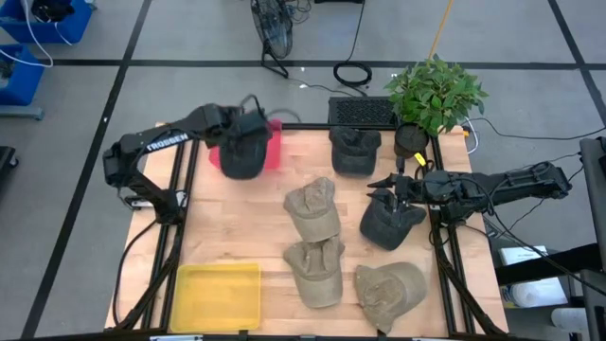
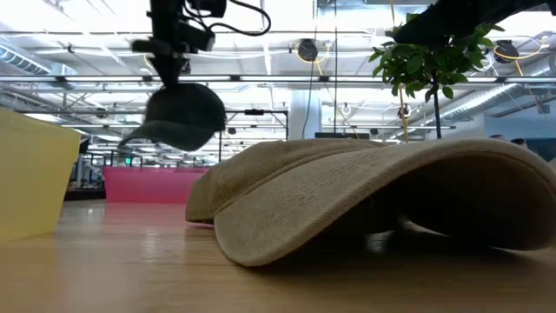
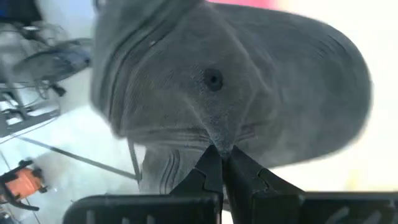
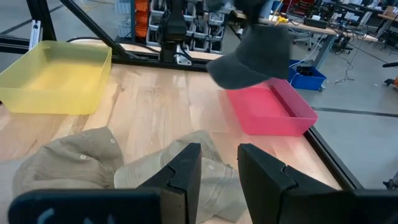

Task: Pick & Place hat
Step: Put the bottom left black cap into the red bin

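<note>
Overhead, dark hat (image 1: 244,156) above pink bin (image 1: 275,150)

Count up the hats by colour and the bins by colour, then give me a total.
Dark grey hats: 3 (one held over the pink bin, one at the back, one by the right gripper)
Tan hats: 3 ()
Pink bin: 1
Yellow bin: 1
Total: 8
</note>
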Controlling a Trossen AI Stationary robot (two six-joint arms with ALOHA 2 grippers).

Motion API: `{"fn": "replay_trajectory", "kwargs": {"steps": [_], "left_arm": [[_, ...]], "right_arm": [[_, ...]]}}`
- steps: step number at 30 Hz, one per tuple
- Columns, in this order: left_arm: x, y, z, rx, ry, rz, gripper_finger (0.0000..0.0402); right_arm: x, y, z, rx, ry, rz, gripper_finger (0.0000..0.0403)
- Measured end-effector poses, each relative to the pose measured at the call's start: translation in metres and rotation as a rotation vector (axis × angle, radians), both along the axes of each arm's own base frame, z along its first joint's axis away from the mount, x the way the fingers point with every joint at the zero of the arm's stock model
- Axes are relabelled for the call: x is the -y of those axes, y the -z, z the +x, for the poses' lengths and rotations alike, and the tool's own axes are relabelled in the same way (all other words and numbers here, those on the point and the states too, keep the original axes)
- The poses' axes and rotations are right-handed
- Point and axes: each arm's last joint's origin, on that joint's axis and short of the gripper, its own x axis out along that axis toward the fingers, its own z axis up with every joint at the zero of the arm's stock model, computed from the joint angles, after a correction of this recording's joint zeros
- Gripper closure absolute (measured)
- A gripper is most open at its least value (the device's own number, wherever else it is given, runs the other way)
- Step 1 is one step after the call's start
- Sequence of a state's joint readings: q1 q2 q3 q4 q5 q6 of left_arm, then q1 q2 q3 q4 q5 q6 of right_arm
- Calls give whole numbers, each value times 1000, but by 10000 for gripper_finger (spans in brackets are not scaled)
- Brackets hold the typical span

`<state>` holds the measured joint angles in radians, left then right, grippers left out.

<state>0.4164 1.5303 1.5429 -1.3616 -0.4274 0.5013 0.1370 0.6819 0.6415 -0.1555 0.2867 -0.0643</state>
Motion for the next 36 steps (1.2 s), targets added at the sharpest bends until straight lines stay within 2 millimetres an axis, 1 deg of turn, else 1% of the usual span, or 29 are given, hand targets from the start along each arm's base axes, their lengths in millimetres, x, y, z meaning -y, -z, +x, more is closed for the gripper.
{"fn": "replay_trajectory", "kwargs": {"steps": [4,7,12,16,22,25,28,31,36], "left_arm": [[-25,-3,0,57,21,60,396],[-41,-4,-6,99,-12,57,396],[-56,2,-17,99,-32,2,396],[-65,12,-20,114,-39,-5,393],[-69,32,-20,102,-7,-20,397],[-69,44,-21,78,-3,-36,390],[-67,55,-23,54,-2,-59,394],[-66,65,-23,72,-5,-82,395],[-66,76,-24,59,-11,-75,384]], "right_arm": [[0,0,0,-2,5,16,307],[0,2,-1,-18,6,18,307],[0,4,-1,-41,7,15,307],[0,4,-1,-42,7,15,307],[0,4,-1,-42,7,15,307],[0,4,-1,-42,7,15,307],[0,4,-1,-42,7,15,307],[0,4,-1,-42,6,14,307],[0,4,-1,-42,6,12,307]]}}
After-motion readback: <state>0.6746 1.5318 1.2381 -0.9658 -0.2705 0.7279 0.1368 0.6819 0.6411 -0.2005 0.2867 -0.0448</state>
